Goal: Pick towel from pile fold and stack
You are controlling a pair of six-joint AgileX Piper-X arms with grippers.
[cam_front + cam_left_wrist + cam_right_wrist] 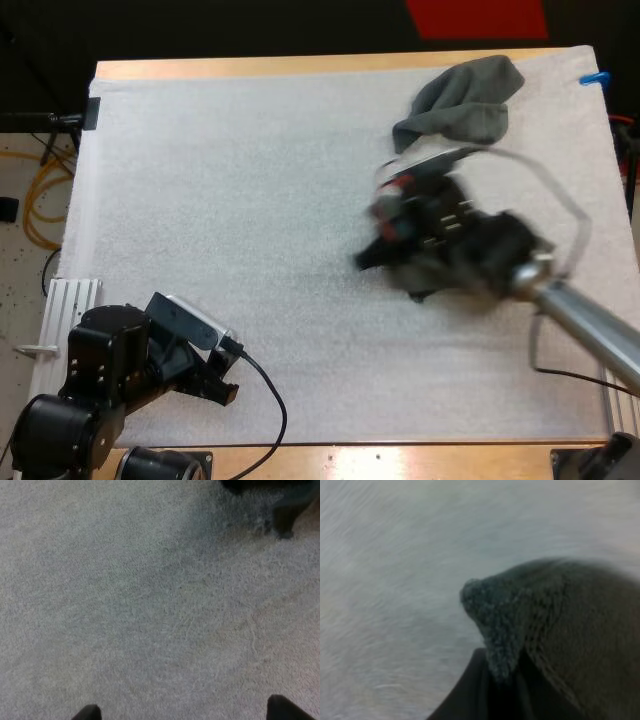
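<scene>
A crumpled dark grey-green towel [462, 100] lies at the far right of the white mat [230, 200]. My right gripper [388, 250] hangs over the mat's right half, in front of that pile and blurred by motion. In the right wrist view its fingers [470, 695] pinch a fold of a dark grey-green towel [570, 630], which bulges up over the mat. My left gripper [225, 385] is raised at the near left edge. Its fingertips [87, 712] stand wide apart over bare mat with nothing between them.
The wooden table edge [300, 66] runs along the far side of the mat. Another strip of wood [400, 460] shows at the near side. A dark part of the other arm [282, 510] reaches over the mat in the left wrist view.
</scene>
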